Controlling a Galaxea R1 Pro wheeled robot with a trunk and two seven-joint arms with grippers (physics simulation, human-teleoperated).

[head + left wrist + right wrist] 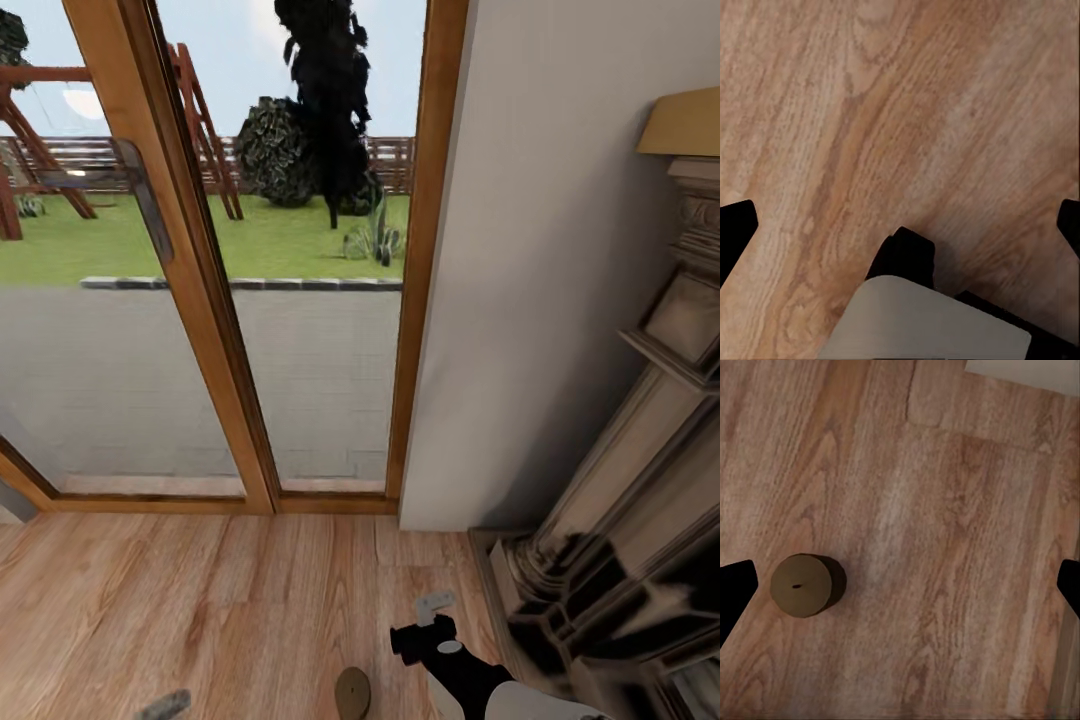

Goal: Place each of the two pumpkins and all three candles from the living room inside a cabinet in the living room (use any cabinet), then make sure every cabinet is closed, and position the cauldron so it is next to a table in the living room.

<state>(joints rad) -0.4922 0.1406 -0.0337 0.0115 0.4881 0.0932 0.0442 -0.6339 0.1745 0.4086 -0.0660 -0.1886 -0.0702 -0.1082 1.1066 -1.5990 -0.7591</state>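
A candle [807,584] stands on the wood floor [945,547], just beside the right gripper [436,607]. Both grippers' jaws splayed, empty. A sideways approach could knock it rolling toward the fireplace [620,500].

Warm wood-grain floor [200,600] here, planks streaky and satiny with a soft sheen. The candle [806,584] looks matt, waxy brown-olive, flat-topped. Door frame [225,330] is smooth honey-coloured wood around clear glass, with a dull grey metal handle [145,195]. The fireplace [640,480] reads as carved stone, faintly glossy. The wall [530,250] is flat, matt plaster.
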